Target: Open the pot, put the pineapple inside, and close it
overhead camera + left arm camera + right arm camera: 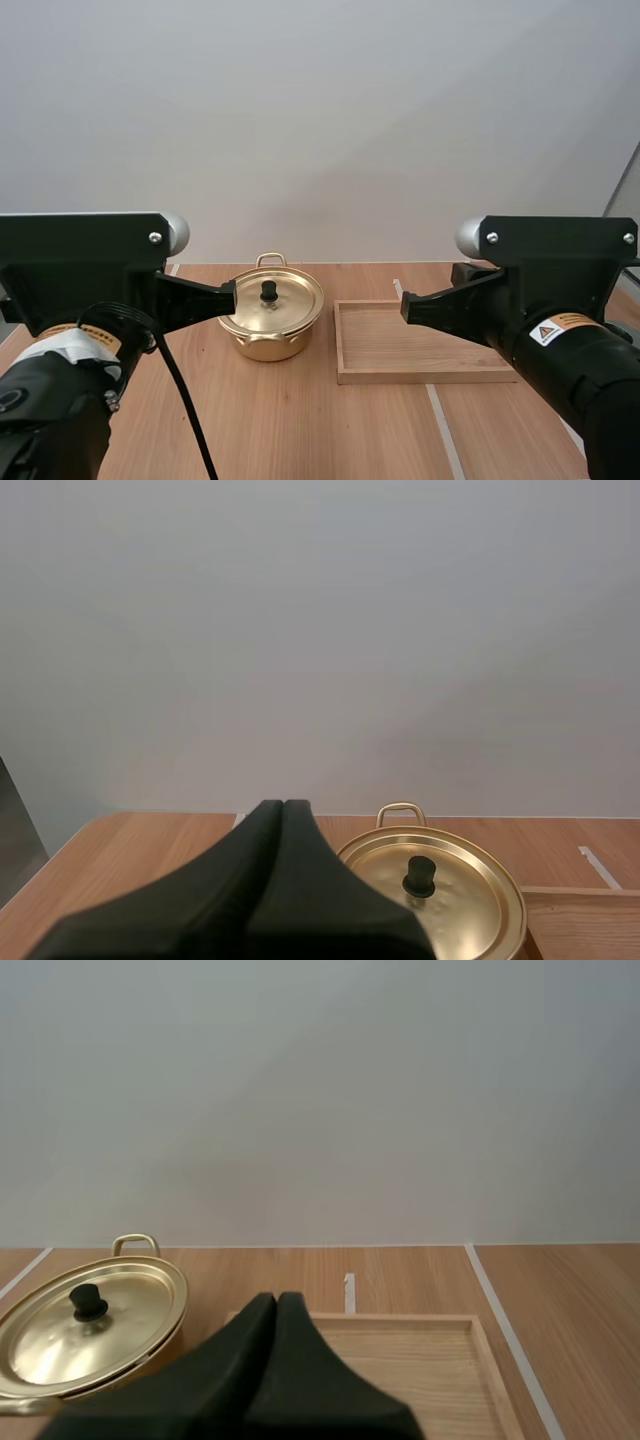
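A golden pot (270, 315) stands on the wooden table with its lid (272, 298) on and a black knob (268, 290) on top. My left gripper (230, 296) is shut with nothing in it, its tip just left of the pot's rim. My right gripper (406, 307) is also shut and empty, hanging over the left part of the wooden tray (420, 342). From the left wrist view the shut gripper (283, 806) points ahead, left of the pot (440, 890). The right wrist view shows the shut gripper (276, 1300) between the pot (90, 1325) and the tray (420, 1360).
The shallow wooden tray lies right of the pot with nothing in it. White tape lines (440, 425) cross the tabletop. A plain light wall stands behind the table.
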Available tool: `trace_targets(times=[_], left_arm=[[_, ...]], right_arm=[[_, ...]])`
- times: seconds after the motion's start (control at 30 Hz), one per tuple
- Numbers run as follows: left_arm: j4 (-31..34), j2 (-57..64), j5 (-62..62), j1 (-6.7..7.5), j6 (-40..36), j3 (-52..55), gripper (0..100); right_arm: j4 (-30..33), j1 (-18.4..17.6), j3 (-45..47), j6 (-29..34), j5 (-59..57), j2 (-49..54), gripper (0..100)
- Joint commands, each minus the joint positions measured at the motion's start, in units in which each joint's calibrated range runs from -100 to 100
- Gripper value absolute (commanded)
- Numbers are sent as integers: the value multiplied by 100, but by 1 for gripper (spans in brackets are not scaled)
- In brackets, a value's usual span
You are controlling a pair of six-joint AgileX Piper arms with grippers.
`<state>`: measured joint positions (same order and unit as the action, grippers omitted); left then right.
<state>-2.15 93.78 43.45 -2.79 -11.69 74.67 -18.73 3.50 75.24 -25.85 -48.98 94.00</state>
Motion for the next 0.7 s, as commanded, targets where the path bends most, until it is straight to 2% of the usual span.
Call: trace_targets(times=[0.0, 0.57, 0.67], left_arm=[[82, 35, -82, -5, -92, 42, 0], [80, 35, -97, -5, -92, 74, 0], [69, 35, -686, -5, -92, 366, 0]], right_arm=[[144, 26, 21, -51, -150, 51, 0], [171, 26, 64, -65, -249, 51, 0], [161, 26, 251, -65, -187, 51, 0]])
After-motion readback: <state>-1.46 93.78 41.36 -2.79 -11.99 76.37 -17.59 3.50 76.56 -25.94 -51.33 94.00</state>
